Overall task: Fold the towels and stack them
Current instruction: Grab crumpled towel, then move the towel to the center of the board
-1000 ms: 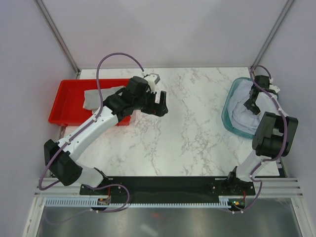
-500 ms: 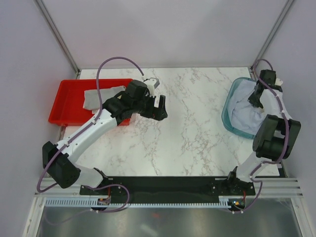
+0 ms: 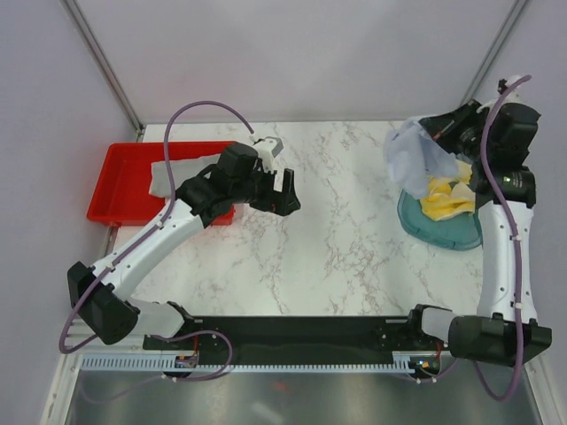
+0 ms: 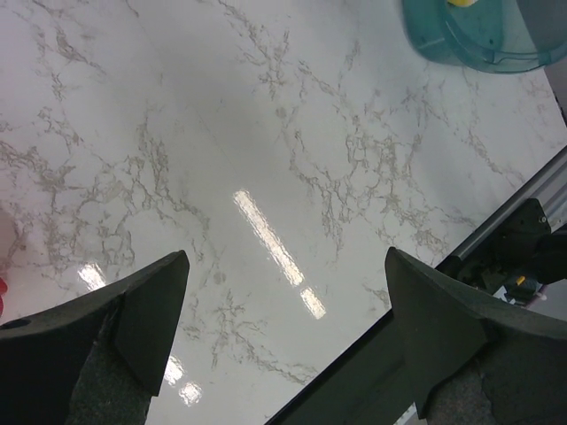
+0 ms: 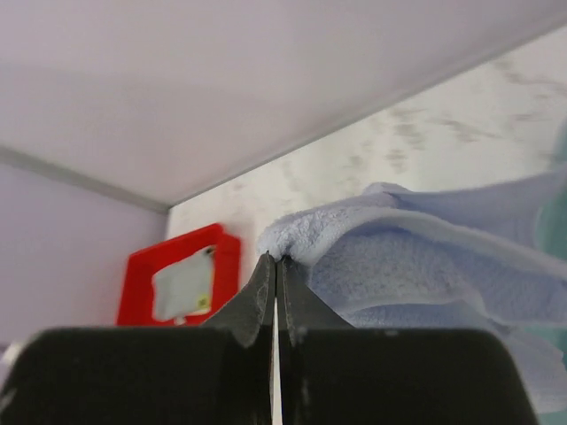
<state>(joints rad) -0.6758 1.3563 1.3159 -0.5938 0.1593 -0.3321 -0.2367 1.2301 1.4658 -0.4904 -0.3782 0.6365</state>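
Note:
My right gripper [image 3: 443, 135] is shut on a pale grey-blue towel [image 3: 412, 158] and holds it up in the air over the left rim of the teal basket [image 3: 443, 228]. In the right wrist view the towel [image 5: 425, 266] hangs from the closed fingertips [image 5: 275, 261]. A pale yellow towel [image 3: 446, 195] lies in the basket. A grey towel [image 3: 174, 173] lies folded in the red tray [image 3: 124, 181]. My left gripper [image 3: 285, 193] is open and empty, high over the marble table [image 4: 266, 133] just right of the tray.
The teal basket's edge shows at the top right of the left wrist view [image 4: 478, 40]. The red tray also shows far off in the right wrist view [image 5: 182, 279]. Frame posts stand at the back corners; a black rail runs along the near edge.
My right arm has swung up and lifted the grey-blue towel out of the basket, uncovering the yellow towel beneath. My left gripper has stayed near the tray's right end.

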